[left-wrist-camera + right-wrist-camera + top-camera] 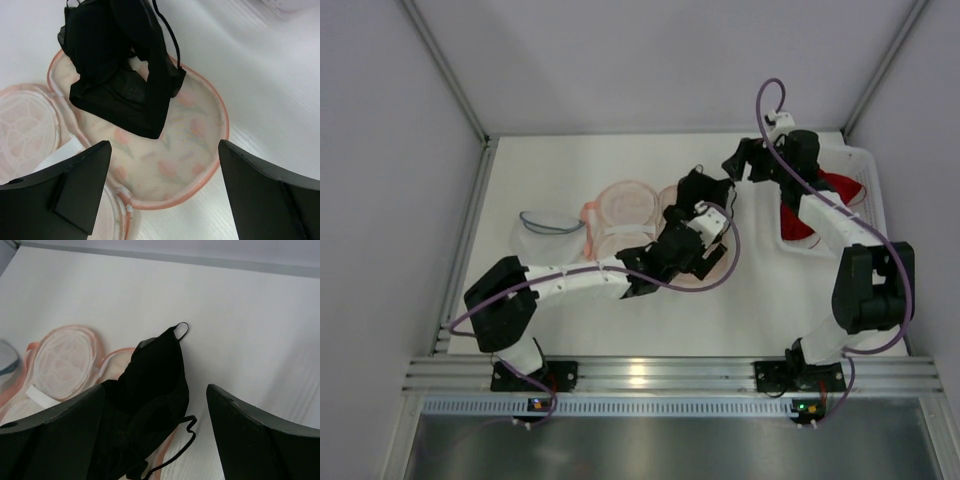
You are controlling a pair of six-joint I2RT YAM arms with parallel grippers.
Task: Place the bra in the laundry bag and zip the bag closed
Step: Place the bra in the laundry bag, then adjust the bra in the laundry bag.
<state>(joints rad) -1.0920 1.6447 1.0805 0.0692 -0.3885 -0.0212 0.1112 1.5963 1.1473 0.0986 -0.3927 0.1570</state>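
**Item:** black soft-fabric bra [120,75] with thin straps.

**Location:** heaped on the tulip-printed half of the pink-rimmed, shell-shaped mesh laundry bag [197,132], upper centre of the left wrist view. The bag lies open, with its white mesh lid half [22,122] folded out at the left edge. One strap loop [183,328] lies on the white table [760,290] beyond the rim. Another strap curls over the rim at lower centre of the right wrist view.

**Left gripper** [164,150]: fingers spread wide, holding nothing, just short of the bra.

**Right gripper** [155,390]: fingers also apart and empty, near the bra.

**Not involved:** white plastic basket [868,162] holding a red cloth [840,185], right of the top view; clear pouch with a blue rim [548,228], left.

**Hazards, as judged:**
- Straps left outside the rim probably snag in the zip or get pinched when the lid folds over.
- The heap stands tall, so the lid may push it off rather than cover it.
- The light bag likely slides if the zip is pulled with no second grip bracing it.
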